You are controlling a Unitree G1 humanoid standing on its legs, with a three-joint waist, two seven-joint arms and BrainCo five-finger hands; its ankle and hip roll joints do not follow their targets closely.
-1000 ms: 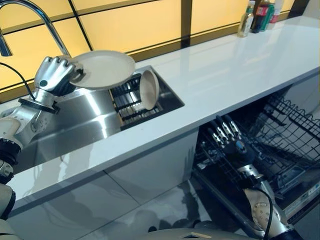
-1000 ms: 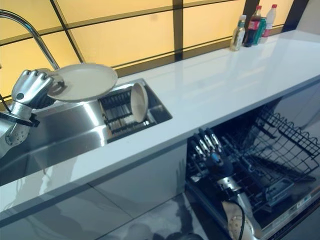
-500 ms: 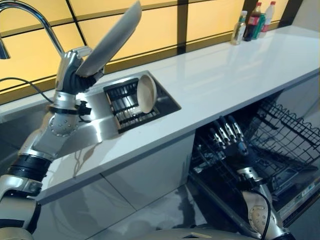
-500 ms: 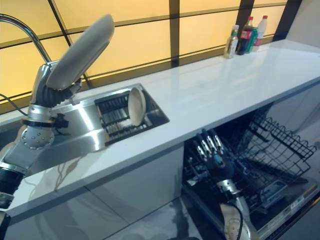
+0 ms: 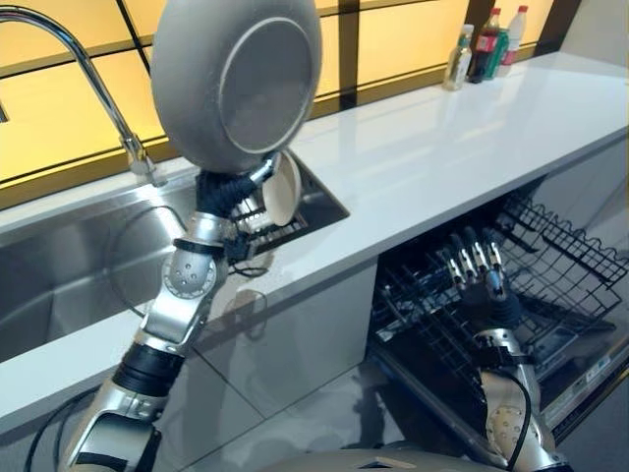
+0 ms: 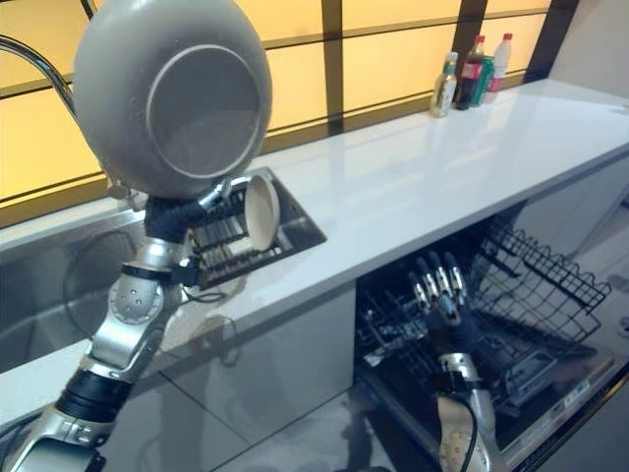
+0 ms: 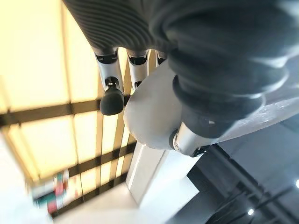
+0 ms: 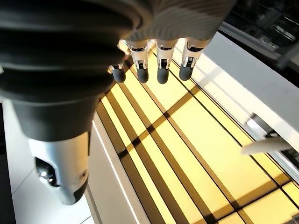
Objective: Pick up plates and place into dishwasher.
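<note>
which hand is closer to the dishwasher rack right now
Right. The right hand hovers open, fingers up, directly over the pulled-out dishwasher rack. The left hand is off by the sink, holding a plate upright above the counter.

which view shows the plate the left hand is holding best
The left eye view: the whole underside of the plate faces the camera, upright above the left robot hand. The right eye view shows the same. The left wrist view catches just a pale part beside the fingers.

A grey plate (image 5: 237,87), white countertop (image 5: 462,138), steel sink (image 5: 79,261) and amber window panels (image 5: 59,118) with dark bars.
</note>
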